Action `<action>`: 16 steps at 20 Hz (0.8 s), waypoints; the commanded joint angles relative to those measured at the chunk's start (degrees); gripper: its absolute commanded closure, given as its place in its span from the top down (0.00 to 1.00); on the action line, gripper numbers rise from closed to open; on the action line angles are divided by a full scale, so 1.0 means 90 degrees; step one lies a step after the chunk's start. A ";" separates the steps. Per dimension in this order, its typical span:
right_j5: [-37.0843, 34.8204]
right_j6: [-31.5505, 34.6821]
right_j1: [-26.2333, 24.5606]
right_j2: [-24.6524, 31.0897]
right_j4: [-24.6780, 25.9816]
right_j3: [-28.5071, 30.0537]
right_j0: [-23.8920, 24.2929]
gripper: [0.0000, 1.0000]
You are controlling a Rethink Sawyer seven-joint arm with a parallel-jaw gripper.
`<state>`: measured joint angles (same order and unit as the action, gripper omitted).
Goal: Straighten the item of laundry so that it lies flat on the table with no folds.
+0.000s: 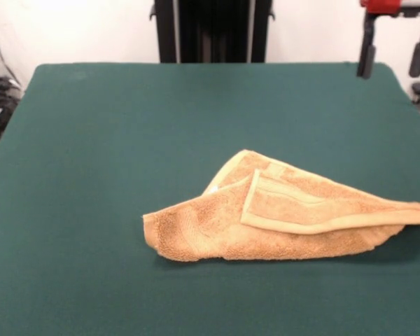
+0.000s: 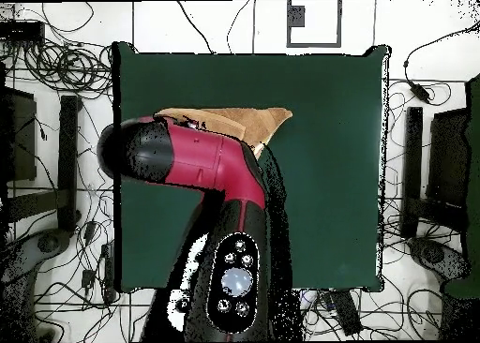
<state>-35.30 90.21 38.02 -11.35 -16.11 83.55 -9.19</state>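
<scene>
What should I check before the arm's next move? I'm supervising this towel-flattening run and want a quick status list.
1. Towel flat, no folds: not ok. One hemmed flap lies doubled over the top.
2. Towel fully on the table: cannot tell. In the front view its right tip meets the picture's edge.
3. Gripper clear of the towel: ok. It hangs high above the towel's right part, apart from the cloth.
4. Gripper empty and open: ok. Its fingers stand apart with nothing between them.
5. Overhead sight of the towel: not ok. The arm covers part of it.
</scene>
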 commanded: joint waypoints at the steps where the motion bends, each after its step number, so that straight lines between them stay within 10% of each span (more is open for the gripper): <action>1: 0.0268 0.1230 -0.0422 0.0694 -0.0201 0.0525 0.0211 1.00; 16: 0.0850 0.1121 -0.0525 0.1002 -0.0125 0.0760 0.0453 1.00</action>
<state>-29.94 90.21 37.79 -10.66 -16.11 83.71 -4.70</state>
